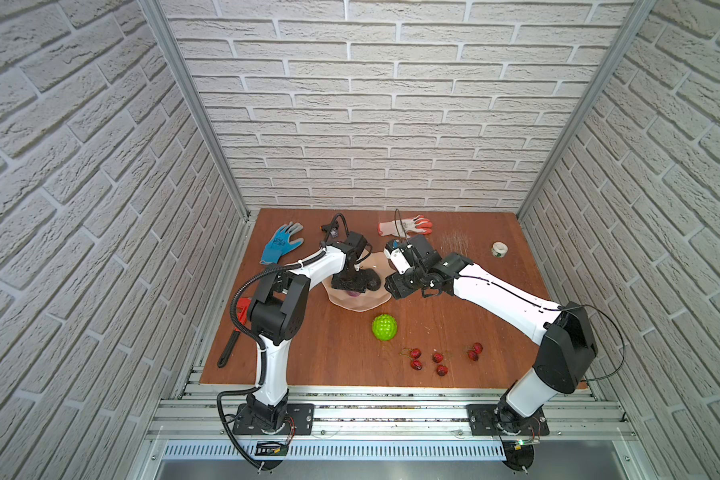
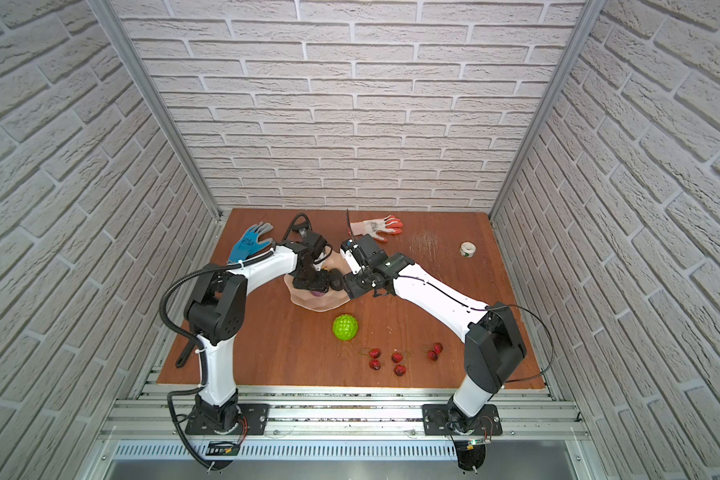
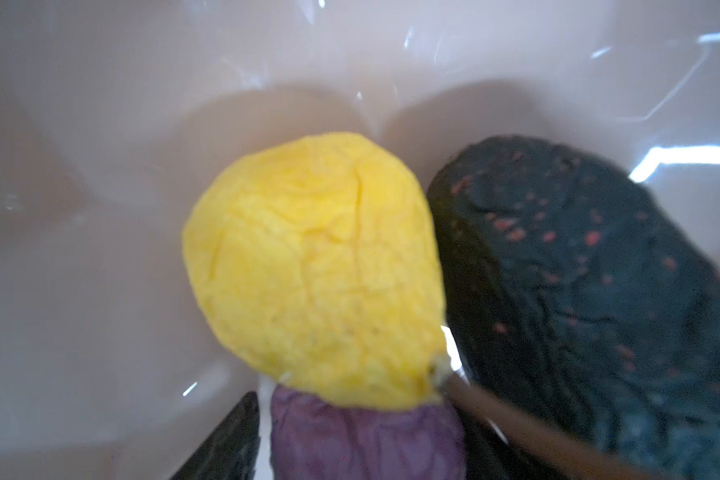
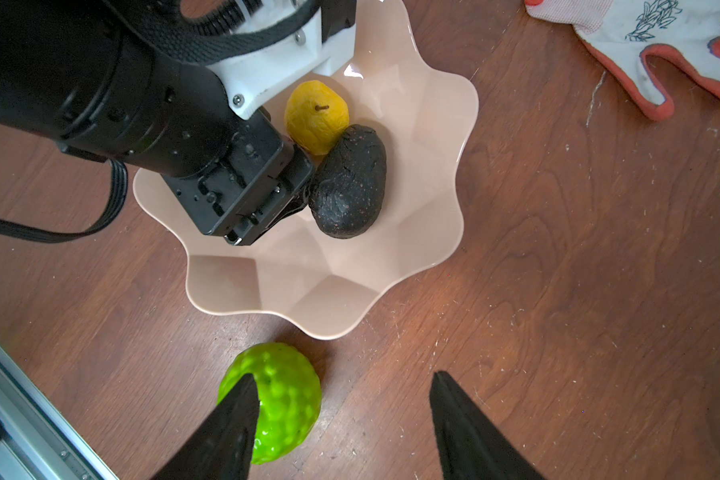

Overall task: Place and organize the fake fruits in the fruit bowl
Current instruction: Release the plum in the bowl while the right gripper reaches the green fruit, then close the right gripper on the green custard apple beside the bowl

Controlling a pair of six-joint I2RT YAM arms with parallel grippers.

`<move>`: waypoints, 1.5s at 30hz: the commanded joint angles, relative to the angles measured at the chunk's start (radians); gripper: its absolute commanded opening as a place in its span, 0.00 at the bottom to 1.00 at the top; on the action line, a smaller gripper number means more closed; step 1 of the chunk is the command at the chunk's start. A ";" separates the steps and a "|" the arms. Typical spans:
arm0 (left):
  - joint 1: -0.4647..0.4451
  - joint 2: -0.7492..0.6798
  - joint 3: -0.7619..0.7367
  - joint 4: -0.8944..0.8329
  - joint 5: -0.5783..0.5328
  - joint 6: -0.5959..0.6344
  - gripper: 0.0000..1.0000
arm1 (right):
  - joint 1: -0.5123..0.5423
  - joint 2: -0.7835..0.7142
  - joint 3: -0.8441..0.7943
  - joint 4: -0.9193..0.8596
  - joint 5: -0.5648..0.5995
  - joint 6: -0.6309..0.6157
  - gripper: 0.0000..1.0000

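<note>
With the back wall taken as twelve o'clock, the fruit bowl (image 4: 391, 291) sits mid-table and holds three of the fake fruits. The dark avocado (image 4: 350, 183) lies at three o'clock inside it and touches the yellow fruit (image 4: 316, 116). The purple fruit (image 3: 362, 440) sits toward six o'clock, against the yellow one.

The left gripper (image 1: 350, 286) reaches down into the bowl above the purple fruit. One dark finger (image 3: 225, 440) shows on each side of that fruit, but whether it grips or has let go cannot be told. The right gripper (image 4: 344, 376) hangs at the bowl's three o'clock, its jaws spread wide and holding nothing.

On the bare table, the bumpy green ball (image 1: 384, 327) rests just off the bowl's rim at five o'clock. Six red berries (image 1: 437, 357) are scattered farther out the same way.

The creased skins suggest light, squashable plastic that needs only a gentle squeeze. The ball looks likely to roll, so a grip across its widest middle seems safest, and its bumps should help against slipping. The berries look glossy and tiny, probably best pinched on the body rather than by the thin stems.
</note>
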 commanded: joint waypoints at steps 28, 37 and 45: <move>0.007 -0.506 -0.234 -0.037 -0.022 -0.084 0.71 | 0.119 -0.172 -0.188 -0.078 -0.009 0.130 0.71; 0.008 -0.649 -0.366 0.028 -0.074 -0.136 0.71 | 0.185 -0.091 -0.199 -0.055 -0.014 0.146 0.78; 0.010 -0.742 -0.429 0.035 -0.124 -0.144 0.72 | 0.230 0.028 -0.150 -0.024 -0.003 0.138 0.82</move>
